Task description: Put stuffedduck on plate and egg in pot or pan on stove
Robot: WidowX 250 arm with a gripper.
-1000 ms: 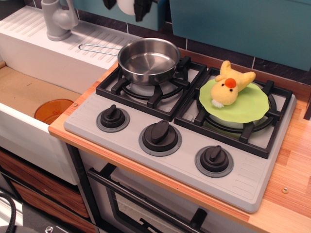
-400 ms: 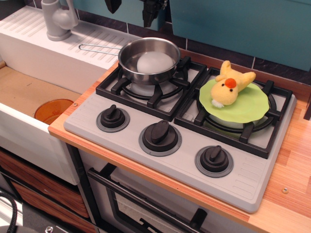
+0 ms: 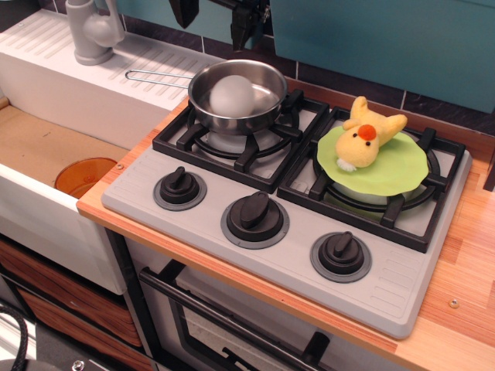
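The yellow stuffedduck (image 3: 363,139) lies on the lime-green plate (image 3: 394,174), which rests on the right burner grate of the grey stove (image 3: 302,255). The white egg (image 3: 231,96) sits inside the shiny steel pot (image 3: 237,97) on the left burner, its wire handle pointing left. My gripper (image 3: 215,17) hangs open and empty at the top edge, just above and behind the pot; only its two black fingertips show.
A white sink (image 3: 46,154) with a grey tap (image 3: 93,31) lies to the left, with an orange round dish (image 3: 85,176) in it. Three black knobs (image 3: 255,212) line the stove front. A teal wall (image 3: 387,39) stands behind.
The egg left my gripper and dropped into the pot, where it has rolled a little to the left. The gripper fingers have opened and stayed above the pot.
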